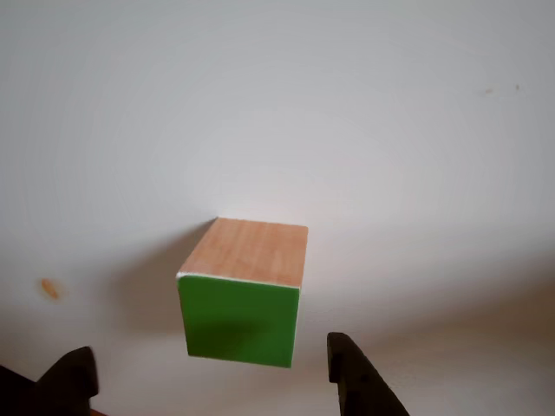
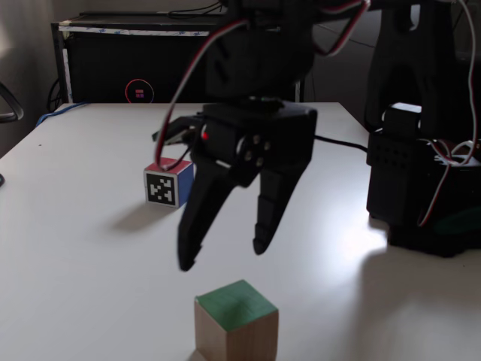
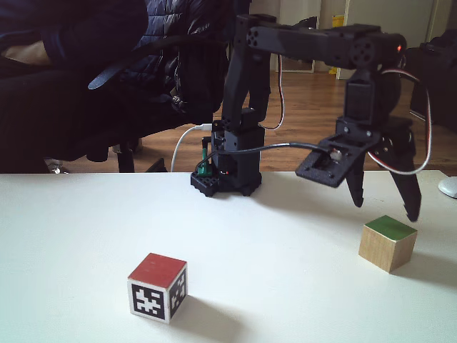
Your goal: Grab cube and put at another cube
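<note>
Green paint on one face and plain light wood on the others marked the wooden cube [image 1: 244, 291] you were after. In the other view it sat low of centre in the frame on the white table [image 1: 390, 130], green side toward the lens and wood grain on top, casting a soft shadow to its left. The two dark fingertips of your black two-finger gripper [image 1: 212, 374] poked up from the bottom edge, one at lower left and one right of centre, spread wider than the cube and touching nothing.

In a fixed view the same cube [image 2: 236, 322] stood at the bottom centre with its green face up, and your gripper [image 2: 224, 256] hung just above and behind it, jaws parted, fingers pointing down, clear of the wood. The second wooden cube [image 2: 169, 182], showing a red top, a blue side and a black-and-white marker pattern on the face toward the camera, rested left of centre, behind the gripper and well apart from the green one.

In another fixed view the green-topped cube [image 3: 387, 242] lay at the right of the frame, with the released gripper [image 3: 385, 211] straddling the space just above it. The red-topped marker cube [image 3: 158, 287] sat at lower left, far across the table [image 3: 285, 271]. The arm's black base [image 3: 227, 179] stood at the table's back edge, centre frame.
</note>
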Tool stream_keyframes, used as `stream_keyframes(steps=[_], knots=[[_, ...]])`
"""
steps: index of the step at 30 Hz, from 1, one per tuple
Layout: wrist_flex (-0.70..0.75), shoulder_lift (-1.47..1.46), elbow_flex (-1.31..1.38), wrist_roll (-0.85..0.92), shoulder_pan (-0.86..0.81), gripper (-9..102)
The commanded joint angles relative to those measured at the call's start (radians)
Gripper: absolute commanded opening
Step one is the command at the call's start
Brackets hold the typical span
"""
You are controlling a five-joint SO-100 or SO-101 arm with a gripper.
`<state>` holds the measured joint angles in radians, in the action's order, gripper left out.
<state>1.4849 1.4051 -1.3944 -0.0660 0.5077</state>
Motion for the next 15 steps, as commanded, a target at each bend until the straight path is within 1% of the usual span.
stream_keyframes(steps=[1,15], knots=[[0.017,-0.021,0.069,-0.005,0.018,42],[0.032,-0.204,0.150,-0.041,0.058,42]])
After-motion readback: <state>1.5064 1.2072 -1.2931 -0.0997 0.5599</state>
